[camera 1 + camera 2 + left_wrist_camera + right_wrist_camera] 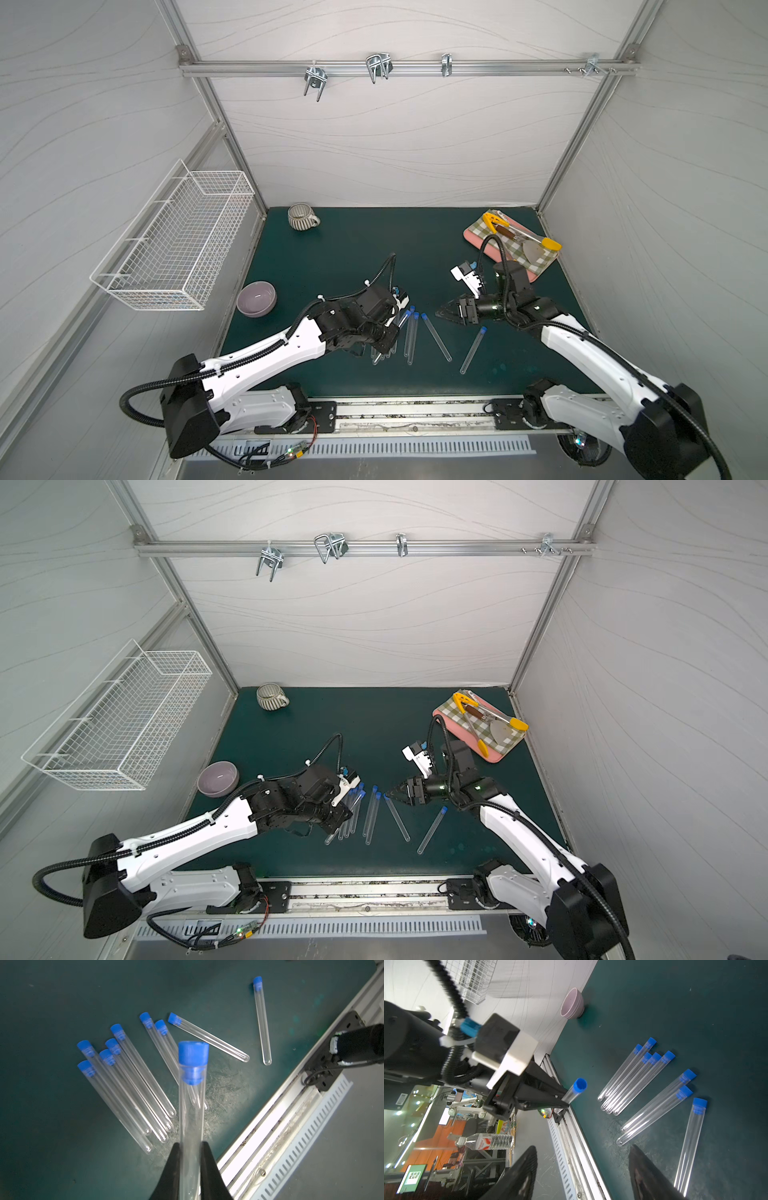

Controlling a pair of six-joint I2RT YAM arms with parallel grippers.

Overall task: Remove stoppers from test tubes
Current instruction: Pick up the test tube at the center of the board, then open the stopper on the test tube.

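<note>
left pincer (190, 1144) grips a test tube (192, 1105), right pincer (583, 1147) open, empty; a crooked stopper (193, 1057) grab might yank it loose.

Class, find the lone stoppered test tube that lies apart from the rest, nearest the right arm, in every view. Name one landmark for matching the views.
Both top views: the lone test tube lies right of the slanted tube, apart from the rest.
Left wrist: it lies alone, beyond the slanted tube.
Right wrist: not in it.
Shared landmark: the slanted tube, seen in all four views.
</note>
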